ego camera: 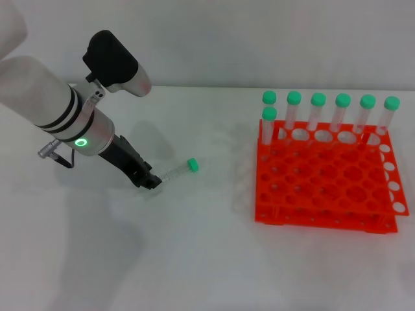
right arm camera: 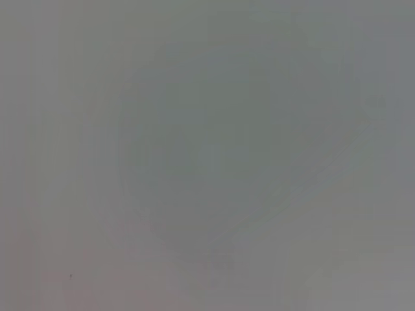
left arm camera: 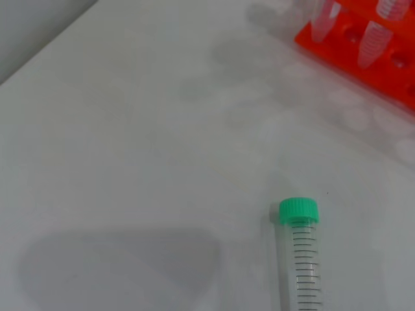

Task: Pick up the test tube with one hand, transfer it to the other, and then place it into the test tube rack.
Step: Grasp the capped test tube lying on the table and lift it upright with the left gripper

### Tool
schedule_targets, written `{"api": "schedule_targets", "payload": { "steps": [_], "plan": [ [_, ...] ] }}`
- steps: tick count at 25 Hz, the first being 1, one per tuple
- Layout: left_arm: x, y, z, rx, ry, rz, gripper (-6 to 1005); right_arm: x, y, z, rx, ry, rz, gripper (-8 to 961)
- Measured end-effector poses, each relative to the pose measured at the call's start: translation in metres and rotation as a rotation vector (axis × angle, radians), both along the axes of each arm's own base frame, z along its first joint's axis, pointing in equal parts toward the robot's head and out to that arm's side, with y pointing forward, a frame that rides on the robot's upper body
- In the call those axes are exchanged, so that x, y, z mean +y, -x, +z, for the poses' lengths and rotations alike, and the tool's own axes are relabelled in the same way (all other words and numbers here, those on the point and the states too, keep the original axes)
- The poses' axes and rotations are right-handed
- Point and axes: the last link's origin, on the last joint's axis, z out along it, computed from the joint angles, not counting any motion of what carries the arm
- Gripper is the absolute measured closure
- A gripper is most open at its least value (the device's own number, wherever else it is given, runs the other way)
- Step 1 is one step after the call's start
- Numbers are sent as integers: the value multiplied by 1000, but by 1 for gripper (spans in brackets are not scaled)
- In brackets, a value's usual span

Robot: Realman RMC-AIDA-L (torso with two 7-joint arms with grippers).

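head view: tube (ego camera: pixel 178 171) lies flat on the white table (ego camera: pixel 194 259), green cap (ego camera: pixel 192 164) pointing toward the rack (ego camera: pixel 327 175), well apart from it.
left gripper: left gripper (ego camera: pixel 148 180) is down at the tube's bottom end, tips touching or just beside it. I can't tell if the fingers are spread or clamped.
rack: orange, two tiers, seven capped tubes (ego camera: pixel 318 113) standing along its far side; most holes free.
right gripper: not in the head view.
left wrist view: tube (left arm camera: pixel 299 259) close up, cap (left arm camera: pixel 299 211) toward the rack (left arm camera: pixel 363 45), graduation marks facing up. My own fingers don't show here.
right wrist view: flat grey blur, nothing I can read.
handling: I judge the tube light, stiff, smooth plastic. Being round, it will likely roll if nudged sideways, and may slip in a weak pinch.
grip spot: I'd take the lower body across its width, leaving the cap end free for the right gripper to take at handover.
stage: pickup not done; tube on the table.
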Motion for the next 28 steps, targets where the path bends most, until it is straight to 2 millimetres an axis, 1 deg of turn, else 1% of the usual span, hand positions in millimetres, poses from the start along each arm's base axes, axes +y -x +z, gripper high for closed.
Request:
{"api": "schedule_targets", "payload": {
  "steps": [8,23,28],
  "plan": [
    [-2,0,-7,23,22,-8,633,0,0,0,0,1,-2,120],
    [-5,6,-7,48,32,4,635,0,0,0,0,-1,1,121],
    [-5,6,-7,55,38,3,699,0,0,0,0,-1,2,121]
  ]
}}
